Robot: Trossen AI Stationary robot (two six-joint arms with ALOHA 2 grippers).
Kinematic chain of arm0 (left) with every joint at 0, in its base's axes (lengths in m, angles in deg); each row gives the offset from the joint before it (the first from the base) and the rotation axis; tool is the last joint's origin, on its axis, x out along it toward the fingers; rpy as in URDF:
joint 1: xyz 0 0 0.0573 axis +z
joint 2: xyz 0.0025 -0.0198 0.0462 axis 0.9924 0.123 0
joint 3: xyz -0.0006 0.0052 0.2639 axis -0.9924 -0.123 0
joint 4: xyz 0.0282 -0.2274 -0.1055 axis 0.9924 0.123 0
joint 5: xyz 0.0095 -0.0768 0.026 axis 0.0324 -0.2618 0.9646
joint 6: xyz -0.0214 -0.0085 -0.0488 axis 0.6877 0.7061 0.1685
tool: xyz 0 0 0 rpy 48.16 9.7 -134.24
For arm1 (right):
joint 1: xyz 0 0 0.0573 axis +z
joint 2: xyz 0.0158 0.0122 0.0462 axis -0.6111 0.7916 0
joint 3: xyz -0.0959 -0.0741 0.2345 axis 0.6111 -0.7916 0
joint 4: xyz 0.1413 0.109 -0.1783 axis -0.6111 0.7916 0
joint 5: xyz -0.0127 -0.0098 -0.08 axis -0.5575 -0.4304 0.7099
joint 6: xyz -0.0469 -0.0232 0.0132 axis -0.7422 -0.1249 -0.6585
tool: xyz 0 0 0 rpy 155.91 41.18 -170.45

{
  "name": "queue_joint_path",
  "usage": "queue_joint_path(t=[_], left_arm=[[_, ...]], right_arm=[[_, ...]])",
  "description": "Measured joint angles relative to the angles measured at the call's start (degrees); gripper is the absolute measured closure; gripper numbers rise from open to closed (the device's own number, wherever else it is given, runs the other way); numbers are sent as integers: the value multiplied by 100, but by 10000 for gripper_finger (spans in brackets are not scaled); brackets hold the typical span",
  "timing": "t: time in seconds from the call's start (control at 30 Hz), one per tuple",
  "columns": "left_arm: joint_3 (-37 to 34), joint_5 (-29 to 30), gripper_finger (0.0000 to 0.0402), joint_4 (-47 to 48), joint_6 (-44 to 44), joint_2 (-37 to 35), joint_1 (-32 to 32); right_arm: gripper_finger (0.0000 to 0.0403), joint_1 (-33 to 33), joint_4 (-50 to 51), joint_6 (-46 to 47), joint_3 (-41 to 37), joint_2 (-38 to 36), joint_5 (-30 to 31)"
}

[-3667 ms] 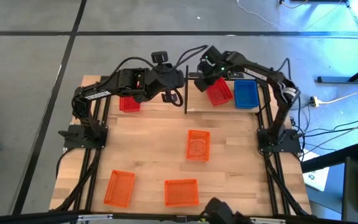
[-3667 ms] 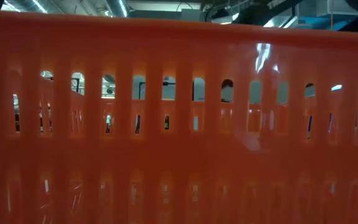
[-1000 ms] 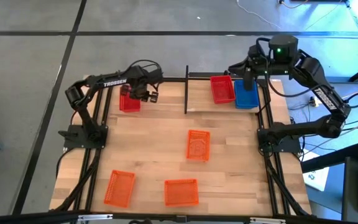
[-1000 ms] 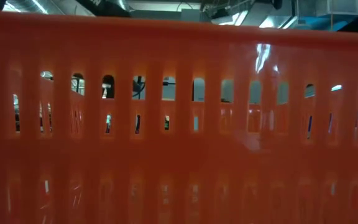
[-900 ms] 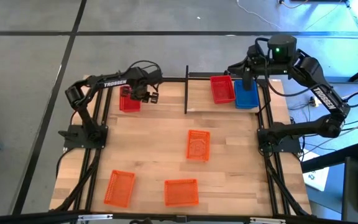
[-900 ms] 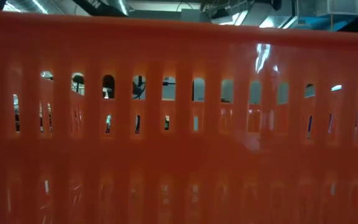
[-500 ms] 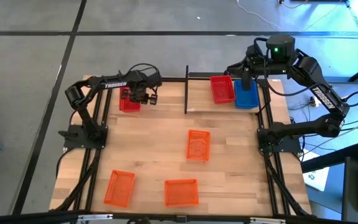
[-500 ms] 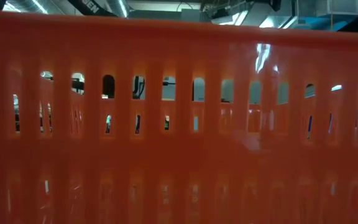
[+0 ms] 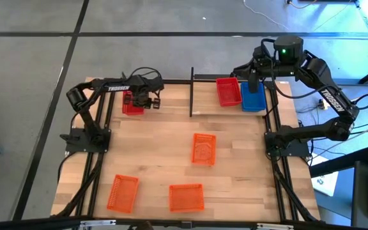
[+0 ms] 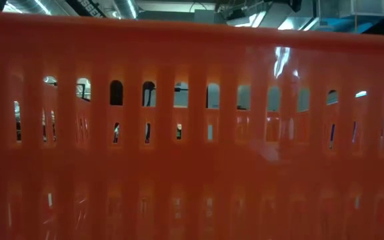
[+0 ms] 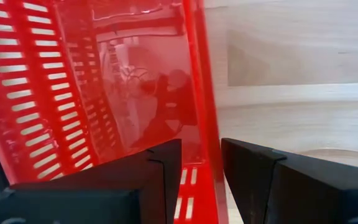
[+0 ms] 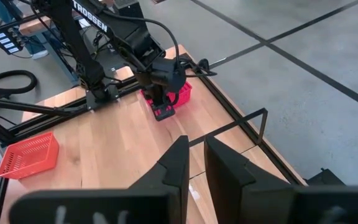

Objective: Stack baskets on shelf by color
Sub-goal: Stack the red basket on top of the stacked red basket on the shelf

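My left gripper is low over a red basket at the table's far left, part open around its wall. My right gripper is part open and holds nothing. It hovers above the shelf at the far right, where a red basket and a blue basket sit side by side on their bases. Three orange baskets rest on the tabletop: one in the middle and two by the near edge. My left gripper has the red basket's long side wall between its fingers, one finger inside the basket and the other outside. The fingers come from above, pointing down. The basket's base seems to be on the table.
An orange basket wall fills the low view and hides the table behind it. The shelf's thin black post stands between the two arms. Bare tabletop lies between the far baskets and the orange ones.
My left gripper has come well down and toward the table's left edge, over the red basket there. The right arm has risen higher above the shelf.
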Motion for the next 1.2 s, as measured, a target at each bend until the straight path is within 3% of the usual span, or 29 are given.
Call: queue_joint_path(t=[0.73,0.87,1.0,1.2], left_arm=[[0,303,299,-559,-150,0,-80],[-1,232,328,-485,-175,103,-33],[-2,75,389,-430,-341,227,-10],[-1,-76,401,-242,-944,95,-13]], right_arm=[[353,1,-1,0,0,0,-2],[353,1,1,-4,0,0,-2],[353,1,1,-22,0,0,-2],[353,1,15,-9,0,0,-2]])
